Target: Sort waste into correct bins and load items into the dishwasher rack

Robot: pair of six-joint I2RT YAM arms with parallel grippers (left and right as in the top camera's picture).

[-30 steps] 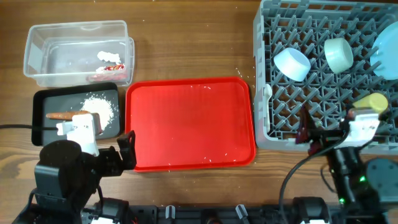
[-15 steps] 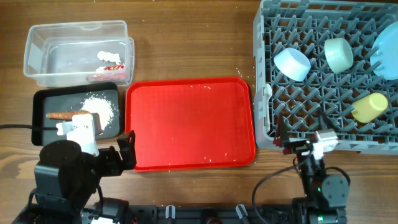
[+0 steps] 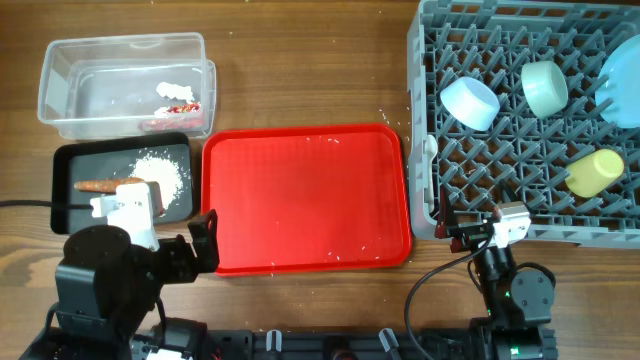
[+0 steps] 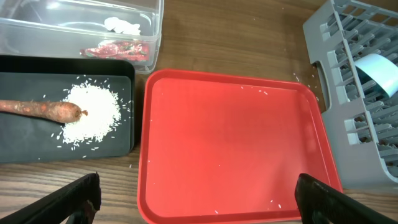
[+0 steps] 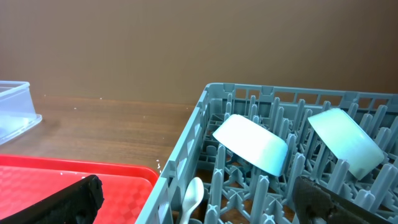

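Note:
The grey dishwasher rack at the right holds a pale blue bowl, a pale green bowl, a light-blue plate and a yellow cup. A white spoon stands inside the rack's left wall. The clear tub holds the white paper scrap and red wrapper. The black tray holds rice and the carrot piece. My left gripper is open and empty at the red tray's left edge. My right gripper is open and empty at the rack's front-left corner.
The large red tray lies in the middle with a few stray rice grains on it. The rack's wall rises right in front of my right gripper. The tub and black tray sit close together at the left.
My right arm has come down at the rack's front edge. The yellow cup stays lying in the rack. The left arm has not moved.

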